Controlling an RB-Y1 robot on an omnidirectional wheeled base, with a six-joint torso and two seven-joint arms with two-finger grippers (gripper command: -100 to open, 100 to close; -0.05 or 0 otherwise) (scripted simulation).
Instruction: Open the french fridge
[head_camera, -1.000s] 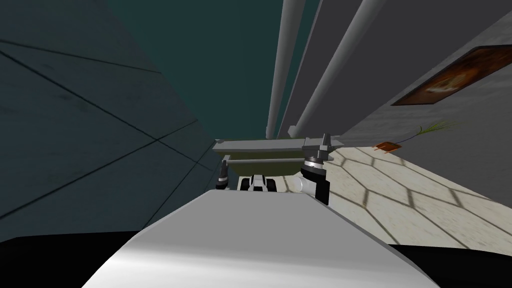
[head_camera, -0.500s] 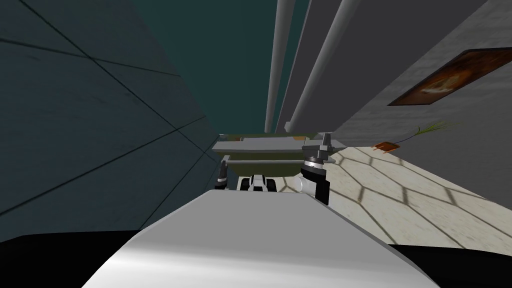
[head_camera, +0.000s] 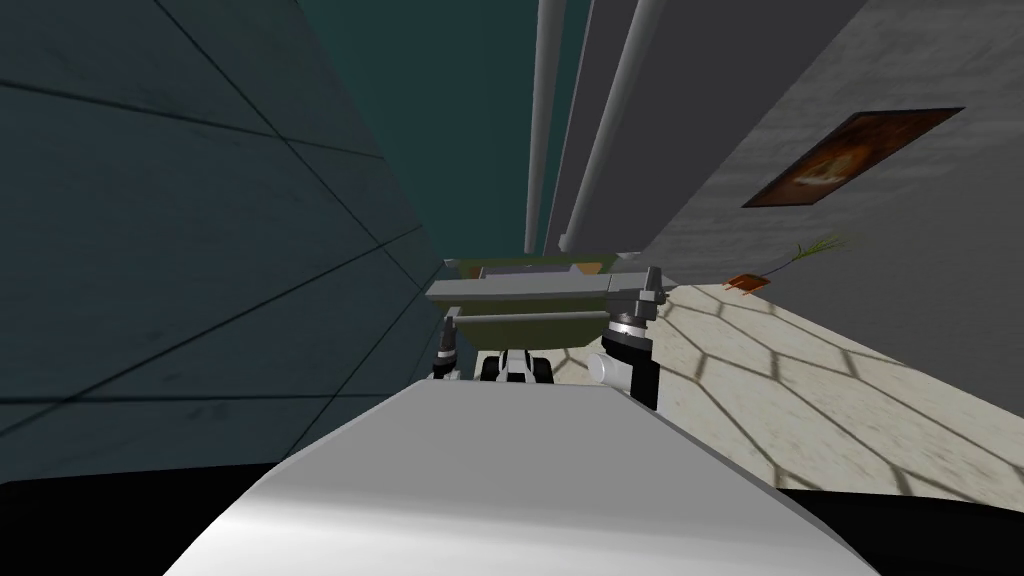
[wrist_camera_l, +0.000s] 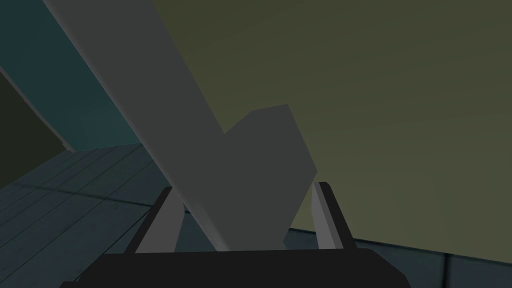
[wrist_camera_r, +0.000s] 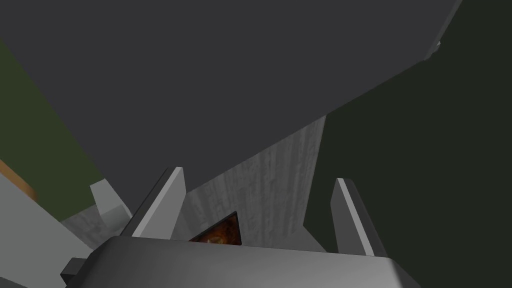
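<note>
Now the robot stands very close to the tall dark grey fridge (head_camera: 700, 120), which rises ahead and to the right. Two long pale door handles (head_camera: 541, 120) run up it. Low down, nearest the robot, the fridge's drawer (head_camera: 520, 291) juts out. It has a grey top edge over an olive front, with a grey drawer handle (head_camera: 530, 318) across it.

The left gripper (wrist_camera_l: 245, 187) pinches this bar near its left end, one finger against each side of the bracket. The right gripper (wrist_camera_r: 257, 175) hovers by the drawer's right end, fingers spread with nothing between them.

Compared with a second ago, a strip of olive interior shows beyond the drawer's top edge. The feet of the tall handles lie farther off. The framed picture (head_camera: 850, 155) far to the right has slid too, so the robot itself has shifted. This suggests the drawer is sliding out as the robot backs away. The opening looks under way, with the upper doors apparently untouched.
</note>
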